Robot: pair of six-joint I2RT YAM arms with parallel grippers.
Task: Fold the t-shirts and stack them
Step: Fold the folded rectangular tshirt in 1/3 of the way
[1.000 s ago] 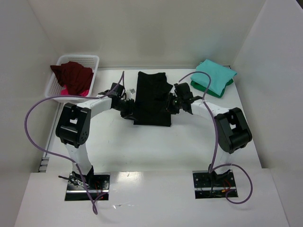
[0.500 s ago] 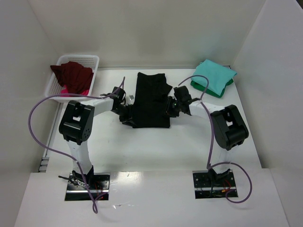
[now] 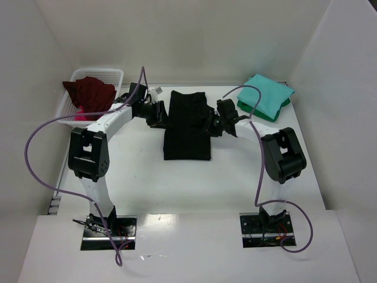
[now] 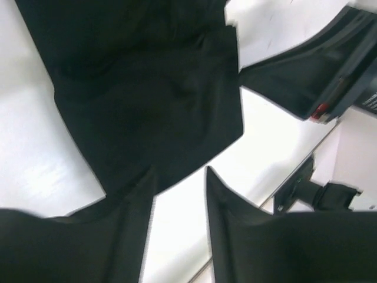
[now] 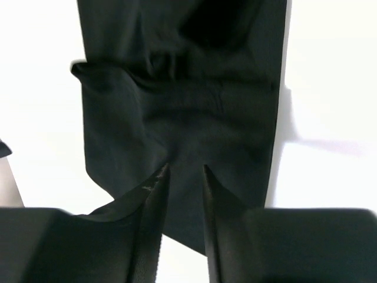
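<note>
Both grippers have travelled from the near half of the long, flat black cloth t-shirt [image 3: 187,132] toward its far half. The shirt lies at mid-table as a narrow lengthwise strip, not yet folded crosswise.

The left gripper [image 3: 158,114] sits at the shirt's left edge. In its wrist view the jaws stand apart over bare table, with the hem just beyond the fingertips, so it appears released.

The right gripper [image 3: 212,124] rests on the right edge. Its jaws show only a slim gap over the cloth, and whether they pinch fabric cannot be told.

- **Uneven lift:** if one side grips and the other does not, a lift would probably skew the strip.
- **Layer separation:** creases bunch across the middle of the shirt [image 5: 188,118]. A pinch there may catch only the top layer and pull the earlier folds open.

The folded teal t-shirt [image 3: 266,94] lies far right. The maroon t-shirt [image 3: 91,94] waits in the white lattice plastic basket [image 3: 100,71].
</note>
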